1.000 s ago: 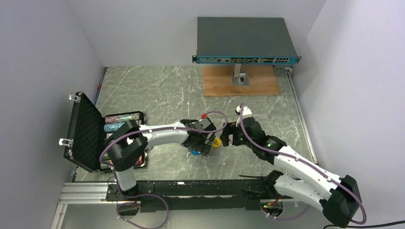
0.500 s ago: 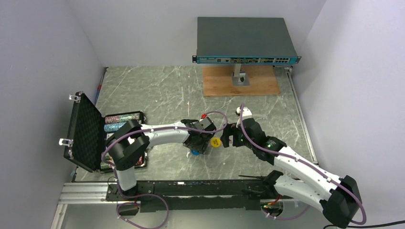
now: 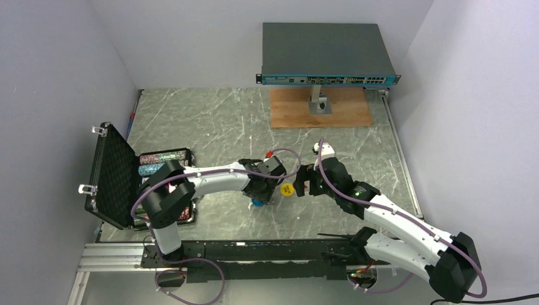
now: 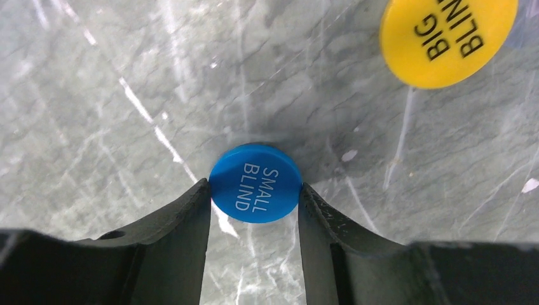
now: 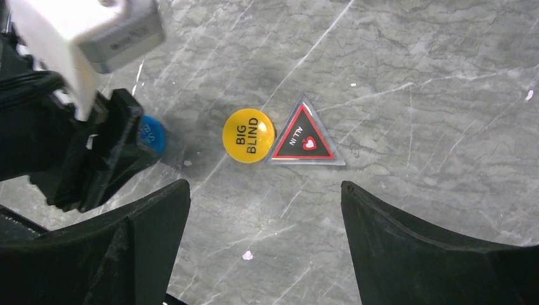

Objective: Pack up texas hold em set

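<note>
Left gripper [image 4: 253,190]: clenched on the blue disc [image 4: 255,182], marked SMALL BLIND. Both fingers [image 4: 191,216] touch the disc's rim, one on each side. The disc lies face up, low to the marble-patterned table [image 3: 210,121]; whether it rests on the surface or is just clear of it cannot be told.

Right gripper [image 5: 264,187]: released, jaws spread wide, nothing between them. It hangs above two items of the set.

The yellow disc [image 5: 248,135], marked BIG BLIND, lies flat on the table, near the blue disc but apart from it. The red triangular token [image 5: 304,136], marked ALL IN, lies flat just beside the yellow disc, on the side away from the left arm, and the two touch at the edge.

The black briefcase [image 3: 113,175] stands open at the table's left edge. Its foam-lined lid is raised and leans outward to the left. Rows of chips [image 3: 162,157] lie in its base, partly hidden by the left arm.

A grey network switch [image 3: 324,54] stands on a post over a wooden board [image 3: 289,108] at the far side, well apart from the set.
</note>
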`<state>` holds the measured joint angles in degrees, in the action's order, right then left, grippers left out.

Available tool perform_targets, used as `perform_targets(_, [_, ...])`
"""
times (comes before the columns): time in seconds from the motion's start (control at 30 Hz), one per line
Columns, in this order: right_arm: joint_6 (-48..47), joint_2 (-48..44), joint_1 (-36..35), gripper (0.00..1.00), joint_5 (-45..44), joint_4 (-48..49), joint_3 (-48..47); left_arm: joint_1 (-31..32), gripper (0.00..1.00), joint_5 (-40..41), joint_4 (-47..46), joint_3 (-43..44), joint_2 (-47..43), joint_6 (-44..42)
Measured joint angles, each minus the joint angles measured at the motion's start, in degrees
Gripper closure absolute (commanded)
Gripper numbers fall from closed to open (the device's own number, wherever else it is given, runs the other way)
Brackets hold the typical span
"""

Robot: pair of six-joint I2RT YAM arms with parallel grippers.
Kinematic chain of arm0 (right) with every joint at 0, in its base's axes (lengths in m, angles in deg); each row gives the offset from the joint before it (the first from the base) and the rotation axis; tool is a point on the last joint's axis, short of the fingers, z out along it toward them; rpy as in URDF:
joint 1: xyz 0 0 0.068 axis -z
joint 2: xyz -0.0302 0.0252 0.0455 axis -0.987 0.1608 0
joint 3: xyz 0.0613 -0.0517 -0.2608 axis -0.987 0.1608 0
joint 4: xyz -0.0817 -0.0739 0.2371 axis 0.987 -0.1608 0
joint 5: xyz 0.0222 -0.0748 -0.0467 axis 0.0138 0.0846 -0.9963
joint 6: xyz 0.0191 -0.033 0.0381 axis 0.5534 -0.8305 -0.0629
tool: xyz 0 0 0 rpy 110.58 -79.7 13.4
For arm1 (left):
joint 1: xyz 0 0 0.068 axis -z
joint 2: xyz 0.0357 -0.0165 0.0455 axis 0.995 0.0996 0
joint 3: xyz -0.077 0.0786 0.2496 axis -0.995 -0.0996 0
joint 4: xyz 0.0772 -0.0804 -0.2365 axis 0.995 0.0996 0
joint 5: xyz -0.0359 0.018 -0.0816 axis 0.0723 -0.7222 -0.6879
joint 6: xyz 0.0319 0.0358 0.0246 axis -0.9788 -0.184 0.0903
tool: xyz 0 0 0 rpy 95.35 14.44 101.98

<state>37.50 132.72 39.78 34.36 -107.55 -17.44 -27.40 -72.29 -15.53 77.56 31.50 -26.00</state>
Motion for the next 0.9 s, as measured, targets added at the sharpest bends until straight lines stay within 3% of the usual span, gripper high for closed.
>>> perform_targets(0.2, [-0.04, 0.00, 0.02, 0.10, 0.02, 0.04, 0.00, -2.82, 1.00, 2.86, 2.25, -4.46, -9.53, 0.72])
perform_targets(0.27, [-0.04, 0.00, 0.02, 0.10, 0.02, 0.07, 0.00, -5.68, 1.00, 4.07, 3.10, -6.73, -14.86, 1.55])
perform_targets(0.6, [-0.04, 0.02, 0.13, 0.10, 0.04, 0.13, 0.00, -31.63, 1.00, 10.62, 12.46, -18.67, -38.49, 7.76])
perform_targets(0.73, [-0.04, 0.11, 0.17, 0.10, 0.09, 0.50, 0.00, -40.61, 1.00, 10.54, 15.08, -20.87, -41.18, 8.48])
perform_targets(0.9, [-0.04, 0.11, 0.17, 0.10, 0.09, 0.63, 0.00, -44.74, 1.00, 12.04, 18.69, -20.50, -37.83, 8.85])
